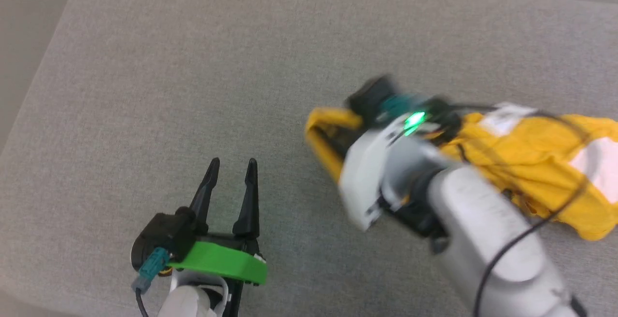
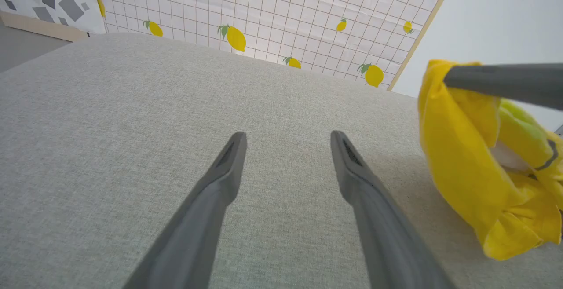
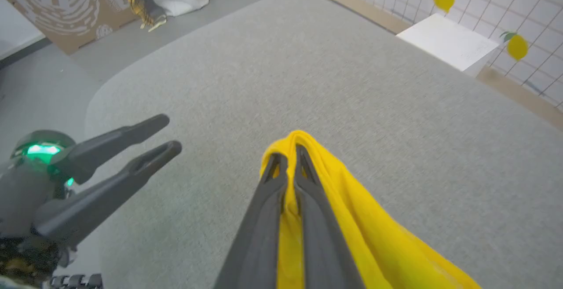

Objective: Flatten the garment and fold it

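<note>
Flattening stage: right gripper clamped on bunched yellow T-shirt at right of bench; left gripper open, empty, probably grabs the far hem next

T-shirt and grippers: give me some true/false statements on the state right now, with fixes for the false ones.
1. The right gripper is shut on the T-shirt. True.
2. The left gripper holds a corner of the T-shirt. False: its jaws stand apart with nothing between them.
3. The T-shirt lies spread out flat. False: it is bunched up, with one end pinched by the right gripper.
4. In the head view the left gripper sits to the left of the T-shirt, apart from it. True.
5. The work surface is bare wood. False: it is a grey fabric surface.
</note>
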